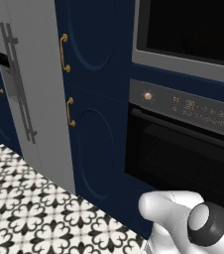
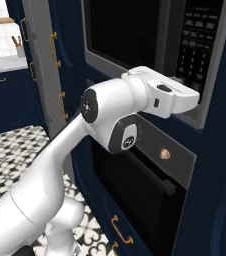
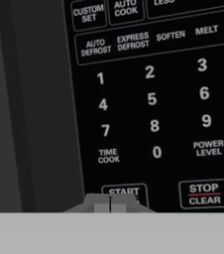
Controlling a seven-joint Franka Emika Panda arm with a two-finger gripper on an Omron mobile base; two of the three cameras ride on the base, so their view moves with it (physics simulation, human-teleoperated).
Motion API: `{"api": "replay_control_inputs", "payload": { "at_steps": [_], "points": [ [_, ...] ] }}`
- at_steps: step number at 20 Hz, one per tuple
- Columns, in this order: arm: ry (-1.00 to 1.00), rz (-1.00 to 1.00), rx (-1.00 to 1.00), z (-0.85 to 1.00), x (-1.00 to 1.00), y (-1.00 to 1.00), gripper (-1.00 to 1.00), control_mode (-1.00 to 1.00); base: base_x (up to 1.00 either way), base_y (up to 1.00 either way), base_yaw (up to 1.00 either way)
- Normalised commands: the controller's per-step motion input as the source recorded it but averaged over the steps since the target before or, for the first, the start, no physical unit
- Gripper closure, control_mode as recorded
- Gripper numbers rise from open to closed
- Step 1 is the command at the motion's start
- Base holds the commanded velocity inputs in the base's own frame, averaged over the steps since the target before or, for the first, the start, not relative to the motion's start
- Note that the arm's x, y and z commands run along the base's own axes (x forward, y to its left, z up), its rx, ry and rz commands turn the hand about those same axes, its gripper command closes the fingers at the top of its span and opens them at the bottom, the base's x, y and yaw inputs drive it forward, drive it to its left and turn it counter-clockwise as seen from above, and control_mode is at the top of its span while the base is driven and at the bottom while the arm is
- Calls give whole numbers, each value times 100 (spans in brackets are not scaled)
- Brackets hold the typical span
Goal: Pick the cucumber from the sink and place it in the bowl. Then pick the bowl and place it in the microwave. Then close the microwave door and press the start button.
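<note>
Black glass fronts the microwave (image 2: 135, 37), its door (image 2: 122, 30) shut flush in a grey metal frame above the oven (image 2: 145, 185), as the white arm reaches up from the lower left of the right base view toward the keypad (image 2: 197, 37) on the unit's right side. In the hand view, the gripper (image 3: 110, 202) sits at the bottom of the panel with its two fingertips (image 3: 101, 203) pressed together, holding nothing, their ends right at the lower edge of the START button (image 3: 124, 191); whether they touch it cannot be told. The number keys rise above the fingertips, and the STOP/CLEAR button (image 3: 203, 193) lies off to their right. In the left base view the oven's control strip (image 1: 183, 106) runs beneath the microwave's frame (image 1: 183, 62).
</note>
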Motion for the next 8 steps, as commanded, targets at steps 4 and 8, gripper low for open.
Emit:
{"api": "replay_control_inputs", "payload": {
  "at_steps": [4, 8],
  "points": [
    [0, 10, 7, 0, 50, -38, 100, -100, 0, 0, 0],
    [0, 14, 11, 0, 59, -48, 100, -100, 0, 0, 0]
  ]
}}
